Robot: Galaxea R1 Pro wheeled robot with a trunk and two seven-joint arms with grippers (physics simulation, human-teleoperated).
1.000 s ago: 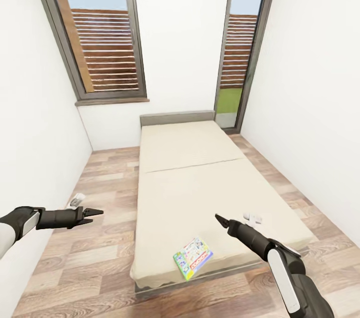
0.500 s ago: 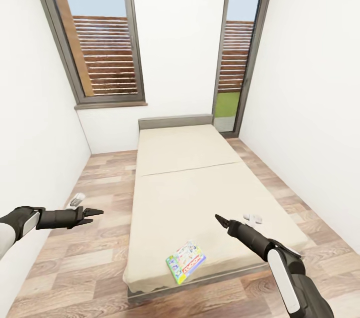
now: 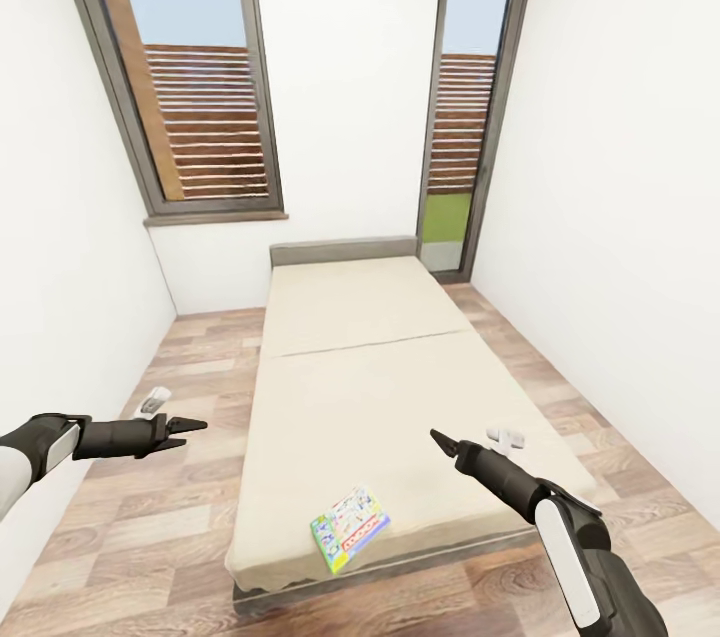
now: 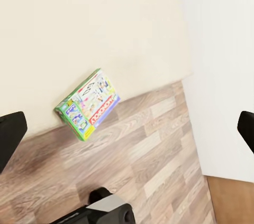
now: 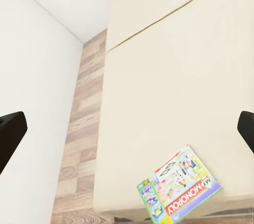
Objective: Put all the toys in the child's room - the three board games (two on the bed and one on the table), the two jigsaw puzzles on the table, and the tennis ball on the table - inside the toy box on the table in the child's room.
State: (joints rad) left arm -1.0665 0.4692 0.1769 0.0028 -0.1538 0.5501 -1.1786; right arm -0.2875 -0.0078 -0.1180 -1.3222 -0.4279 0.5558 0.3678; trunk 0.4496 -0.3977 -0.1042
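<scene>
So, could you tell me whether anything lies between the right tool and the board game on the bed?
Nothing visible does. The board game lies flat near the foot edge of the bed, with bare mattress around it. The right tool hangs above the mattress, and open air separates the two.

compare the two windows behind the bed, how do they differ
The left window is wide and stops at a sill above the floor; the right window is narrow and runs down to floor level. Through the left window you see sky, slatted fence and a brown wall edge; the right window also shows green grass at the bottom. Both have dark grey frames and stand behind the bed.
</scene>
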